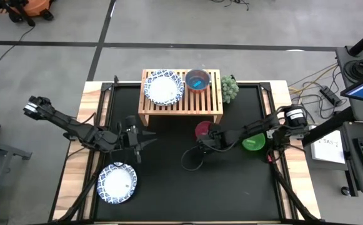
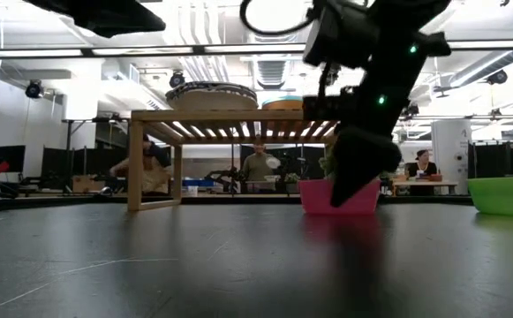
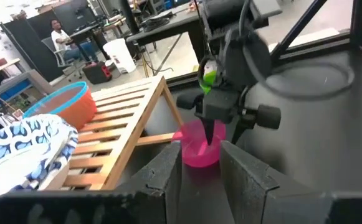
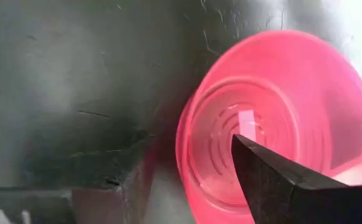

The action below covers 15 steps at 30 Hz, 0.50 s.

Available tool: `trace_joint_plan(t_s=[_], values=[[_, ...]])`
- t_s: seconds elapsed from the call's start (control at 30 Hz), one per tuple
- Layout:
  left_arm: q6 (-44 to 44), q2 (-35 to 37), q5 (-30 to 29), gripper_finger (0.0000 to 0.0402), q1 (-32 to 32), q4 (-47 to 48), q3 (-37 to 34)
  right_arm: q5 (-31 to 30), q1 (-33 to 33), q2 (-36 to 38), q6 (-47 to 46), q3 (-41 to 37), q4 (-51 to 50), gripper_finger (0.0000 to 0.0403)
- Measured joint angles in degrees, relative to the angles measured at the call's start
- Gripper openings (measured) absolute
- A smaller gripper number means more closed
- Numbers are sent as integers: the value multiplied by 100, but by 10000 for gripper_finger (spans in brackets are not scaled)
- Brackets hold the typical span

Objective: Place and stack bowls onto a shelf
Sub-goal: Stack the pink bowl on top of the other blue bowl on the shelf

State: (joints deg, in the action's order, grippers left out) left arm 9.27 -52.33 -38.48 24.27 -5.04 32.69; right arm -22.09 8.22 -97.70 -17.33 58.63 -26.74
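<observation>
Black table mat (image 1: 169,181): right gripper (image 4: 193,177) straddles small magenta plastic bowl (image 4: 274,118) rim, fingers apart; thin rim may slip, tipping bowl.

**Two dark arms, cabled and lit**

Both arms are black, built of slim tubes joined by thicker round joints. The left arm (image 1: 75,128), at the left of the overhead picture, ends outward in a pale grey and white block. The right arm (image 1: 262,128), at the right of it, carries a white-ringed cylinder near its base, and a thin black cable loops beneath its wrist. Small green lights glow on its wrist housing in the table-level picture. The left gripper (image 3: 199,171) has flat, wedge-shaped black fingers with squared edges.
</observation>
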Motion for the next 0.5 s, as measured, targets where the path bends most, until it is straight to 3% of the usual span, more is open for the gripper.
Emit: trace_joint_plan(t_s=[0.13,0.37,0.5], values=[[11,-7,2,90,0,-33,28,2,-44,-77,-34,0,-4,152],[55,-8,2,90,0,-11,26,276,-39,206,-135,0,17,26],[55,-8,2,90,0,-10,26,328,30,448,-232,35,-29,13]])
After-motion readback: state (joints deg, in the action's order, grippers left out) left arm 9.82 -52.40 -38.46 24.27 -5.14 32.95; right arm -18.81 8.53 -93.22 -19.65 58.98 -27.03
